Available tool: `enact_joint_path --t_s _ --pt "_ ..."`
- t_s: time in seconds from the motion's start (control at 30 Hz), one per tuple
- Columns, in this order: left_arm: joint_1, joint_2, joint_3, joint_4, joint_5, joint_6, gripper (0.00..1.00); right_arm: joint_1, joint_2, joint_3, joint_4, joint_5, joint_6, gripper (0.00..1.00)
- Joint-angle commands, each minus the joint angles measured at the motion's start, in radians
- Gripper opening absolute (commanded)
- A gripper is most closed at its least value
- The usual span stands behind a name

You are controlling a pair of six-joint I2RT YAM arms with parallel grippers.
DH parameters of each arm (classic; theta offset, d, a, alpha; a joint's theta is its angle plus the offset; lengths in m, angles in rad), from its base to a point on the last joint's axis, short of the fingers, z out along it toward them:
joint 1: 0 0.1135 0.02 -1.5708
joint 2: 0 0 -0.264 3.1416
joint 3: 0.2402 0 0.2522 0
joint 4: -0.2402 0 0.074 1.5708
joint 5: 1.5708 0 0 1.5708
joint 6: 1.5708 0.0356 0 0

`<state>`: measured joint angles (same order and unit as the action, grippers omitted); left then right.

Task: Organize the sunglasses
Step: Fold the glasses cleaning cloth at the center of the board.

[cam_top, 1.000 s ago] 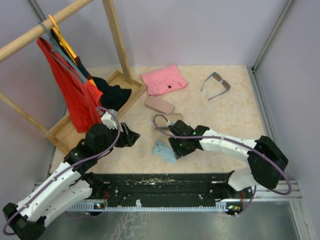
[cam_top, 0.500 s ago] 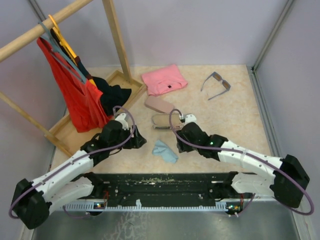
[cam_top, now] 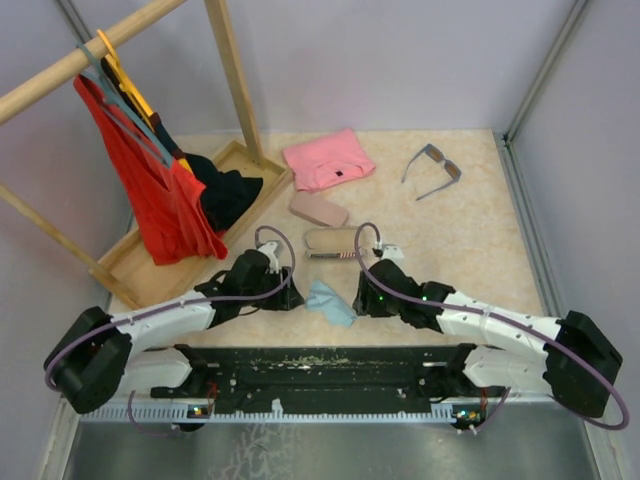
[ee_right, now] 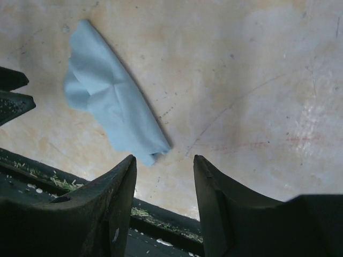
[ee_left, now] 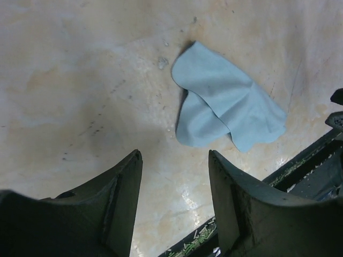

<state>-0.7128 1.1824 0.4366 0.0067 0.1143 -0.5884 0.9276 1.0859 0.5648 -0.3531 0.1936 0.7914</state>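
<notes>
1. My left fingers (ee_left: 120, 187) stand partly open, with a fair gap between them. Nothing is in the gap; I see only bare table (ee_left: 80, 69) through it.
2. They touch nothing. The light blue cloth (ee_left: 225, 115) lies crumpled on the table just ahead of them and a bit to one side.
3. My right fingers (ee_right: 115, 198) are partly open too, with a slightly smaller gap. They hold nothing and touch nothing.
4. From the right wrist, the same cloth (ee_right: 110, 112) lies just ahead and to the left of the tips.
5. From above, both arms reach low over the table and point at each other, with the cloth (cam_top: 330, 302) between them.
6. A brownish case seems to lie just behind the cloth. It is small in the picture, so I cannot be sure.
7. A pink case (cam_top: 318, 208) lies near it, farther back.
8. The grey-blue sunglasses (cam_top: 433, 170) sit open at the far right of the table, well apart from both arms.
9. A folded pink cloth (cam_top: 328, 158) is at the back, and a wooden tray (cam_top: 135, 262) is on the left.
</notes>
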Motion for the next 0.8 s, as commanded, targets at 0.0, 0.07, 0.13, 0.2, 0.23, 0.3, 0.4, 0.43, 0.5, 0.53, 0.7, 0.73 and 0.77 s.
enact_joint_path --t_s 0.0,0.07,0.13,0.2,0.23,0.3,0.4,0.43,0.5,0.53,0.7,0.73,0.77 --pt "-0.090 0.046 -0.001 0.071 -0.064 -0.022 0.59 0.010 -0.083 -0.067 0.055 0.030 0.144 0.47" --pt "-0.133 0.080 0.008 0.073 -0.101 -0.030 0.59 0.010 -0.095 -0.086 0.088 -0.013 0.158 0.46" --pt "-0.158 0.118 0.014 0.085 -0.122 -0.040 0.58 0.012 -0.076 -0.099 0.114 -0.064 0.176 0.46" --pt "-0.172 0.154 0.016 0.099 -0.143 -0.050 0.58 0.025 -0.061 -0.107 0.112 -0.061 0.205 0.46" --pt "-0.176 0.176 0.018 0.105 -0.149 -0.051 0.58 0.029 -0.058 -0.114 0.113 -0.056 0.218 0.46" --pt "-0.184 0.204 0.026 0.106 -0.168 -0.057 0.57 0.031 -0.058 -0.137 0.150 -0.074 0.240 0.47" --pt "-0.190 0.230 0.030 0.106 -0.192 -0.065 0.56 0.031 -0.049 -0.174 0.226 -0.107 0.285 0.47" --pt "-0.193 0.238 0.030 0.107 -0.196 -0.065 0.55 0.033 -0.043 -0.183 0.245 -0.119 0.300 0.47" --pt "-0.196 0.253 0.029 0.104 -0.209 -0.065 0.53 0.031 -0.031 -0.202 0.275 -0.134 0.324 0.47" --pt "-0.195 0.259 0.027 0.105 -0.213 -0.065 0.52 0.032 -0.026 -0.211 0.287 -0.139 0.334 0.47" --pt "-0.202 0.295 0.012 0.141 -0.209 -0.056 0.41 0.031 -0.004 -0.266 0.408 -0.159 0.385 0.42" --pt "-0.205 0.303 0.013 0.149 -0.208 -0.053 0.38 0.032 0.004 -0.273 0.432 -0.157 0.392 0.40" --pt "-0.210 0.310 0.013 0.155 -0.207 -0.049 0.35 0.032 0.013 -0.273 0.443 -0.148 0.397 0.38"
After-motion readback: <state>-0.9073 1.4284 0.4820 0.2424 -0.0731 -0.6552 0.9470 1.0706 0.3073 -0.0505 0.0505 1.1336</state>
